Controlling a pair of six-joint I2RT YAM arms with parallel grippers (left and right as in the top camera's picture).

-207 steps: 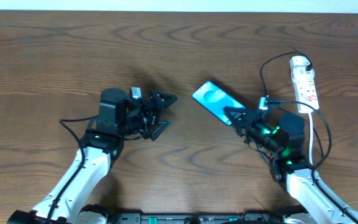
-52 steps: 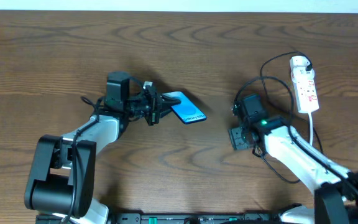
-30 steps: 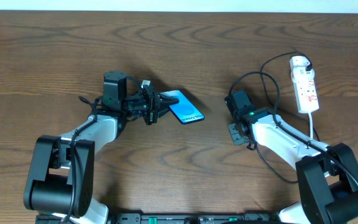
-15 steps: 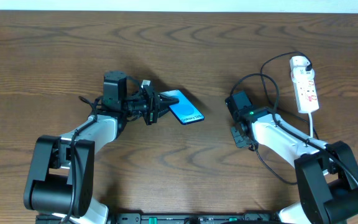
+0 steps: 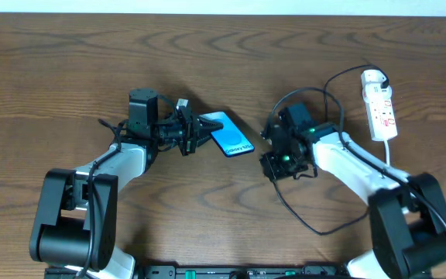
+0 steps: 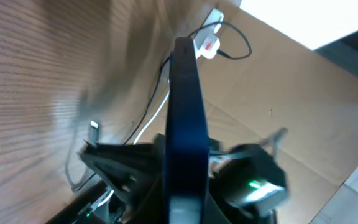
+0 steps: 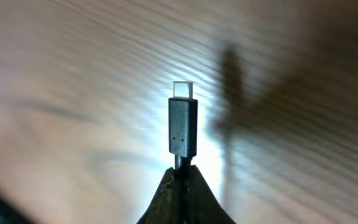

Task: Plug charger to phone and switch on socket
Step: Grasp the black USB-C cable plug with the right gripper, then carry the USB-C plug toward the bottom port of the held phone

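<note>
The phone (image 5: 230, 133), blue screen up, is held off the table by its left end in my shut left gripper (image 5: 197, 130). In the left wrist view the phone (image 6: 185, 118) shows edge-on, running straight out from the jaws. My right gripper (image 5: 272, 164) is a short way to the right of the phone, shut on the charger (image 5: 285, 203) just behind its tip. In the right wrist view the plug tip (image 7: 183, 124) sticks straight out of the closed fingers (image 7: 174, 196), with blurred table beyond. The socket (image 5: 379, 105) lies at the far right.
The black cable loops from the right gripper down toward the front edge and back up behind the right arm to the socket's far end. The socket's thick white cord (image 5: 388, 159) runs down beside the right arm. The right arm (image 6: 253, 180) shows beyond the phone.
My right gripper shut on the charger cable, lifted it and swung left toward the phone, dragging the cable loop along. The left gripper took hold of the phone.
</note>
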